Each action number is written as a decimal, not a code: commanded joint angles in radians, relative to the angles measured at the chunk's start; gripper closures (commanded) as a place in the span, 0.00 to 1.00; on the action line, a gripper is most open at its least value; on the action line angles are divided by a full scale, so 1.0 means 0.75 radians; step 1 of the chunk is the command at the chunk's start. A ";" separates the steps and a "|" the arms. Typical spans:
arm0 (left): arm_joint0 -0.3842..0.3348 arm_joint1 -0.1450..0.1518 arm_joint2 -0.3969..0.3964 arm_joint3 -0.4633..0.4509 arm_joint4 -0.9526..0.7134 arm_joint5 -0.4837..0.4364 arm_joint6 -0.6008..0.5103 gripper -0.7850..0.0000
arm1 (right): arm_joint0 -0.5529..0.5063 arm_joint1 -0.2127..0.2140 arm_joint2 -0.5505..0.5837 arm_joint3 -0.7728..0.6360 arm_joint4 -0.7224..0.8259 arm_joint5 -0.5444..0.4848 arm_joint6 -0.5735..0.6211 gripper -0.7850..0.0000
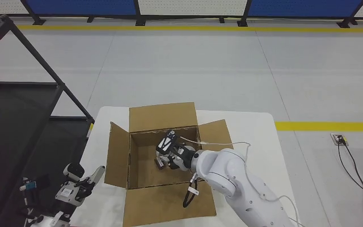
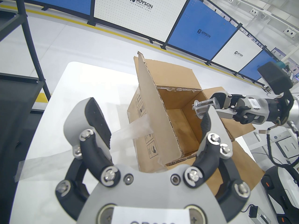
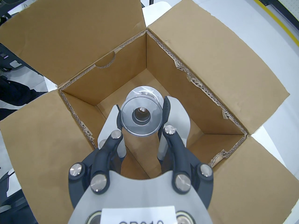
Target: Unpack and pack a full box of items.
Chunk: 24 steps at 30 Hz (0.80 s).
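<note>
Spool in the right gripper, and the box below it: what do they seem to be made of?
Spool: bare metal, probably aluminium or steel; silvery, smooth flange with a soft sheen and a bored centre. Box: brown corrugated cardboard, matte; the fluted layer shows along its torn rims.

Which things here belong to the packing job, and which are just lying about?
Job: cardboard box; metal spool, held over the open box in the right gripper.
Lying about: clear tape strip on the table beside the box; black rack; plug on the floor.
</note>
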 commanded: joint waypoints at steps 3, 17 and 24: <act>-0.009 0.001 0.011 0.007 0.003 0.005 0.002 0.00 | -0.021 0.007 0.079 -0.046 -0.036 0.116 -0.031 1.00; -0.039 0.004 0.007 0.021 -0.032 0.014 -0.007 0.00 | -0.555 0.102 0.725 -0.503 -0.269 0.479 0.011 1.00; -0.039 0.004 0.007 0.021 -0.032 0.014 -0.007 0.00 | -0.597 0.115 0.872 -0.319 -0.230 0.515 0.076 1.00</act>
